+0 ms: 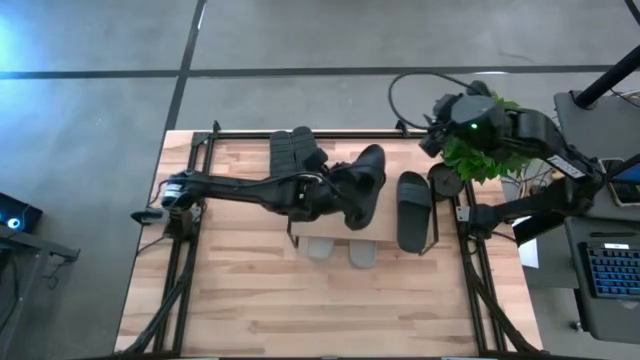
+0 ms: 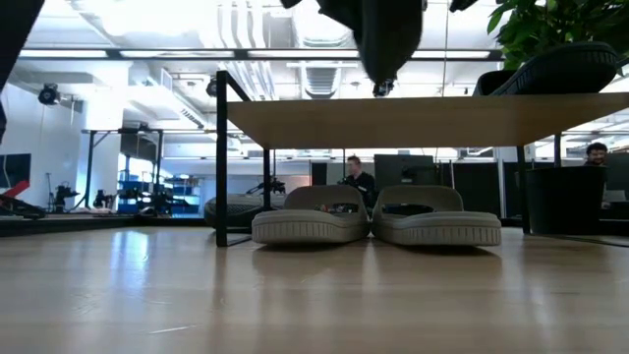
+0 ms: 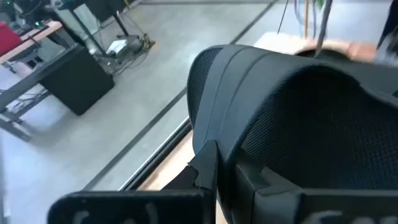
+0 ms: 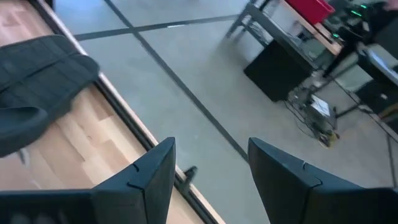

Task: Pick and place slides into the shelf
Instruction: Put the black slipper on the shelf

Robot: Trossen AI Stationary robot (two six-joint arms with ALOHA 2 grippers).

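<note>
My left gripper (image 1: 340, 195) is shut on a black slide (image 1: 366, 180) above the shelf (image 2: 413, 120). In the low view they hang just over the top board (image 2: 383, 44). In the left wrist view this slide (image 3: 298, 106) fills the right half of the picture. A second black slide (image 1: 413, 210) lies sole-down on the top board, toward its right end (image 2: 562, 67). Two more black slides lie on the table near the far edge. Two light grey slides (image 2: 310, 221) (image 2: 435, 221) stand side by side under the board. My right gripper (image 4: 211, 155) is open and waits at the far right corner (image 1: 432, 135). My left gripper holds the black slide at one side of its strap (image 3: 214, 124), coming from the table's left. One finger (image 3: 207, 168) lies on the outside; the slide hides the other. The slide is lifted clear above the shelf's top board and tilted.
A green potted plant (image 1: 485, 150) stands at the table's far right corner, beside my right arm. Black frame rails (image 1: 190, 170) run along the table's left and right sides. The table's near half (image 1: 320, 310) is bare wood. People sit in the room behind (image 2: 356, 177).
</note>
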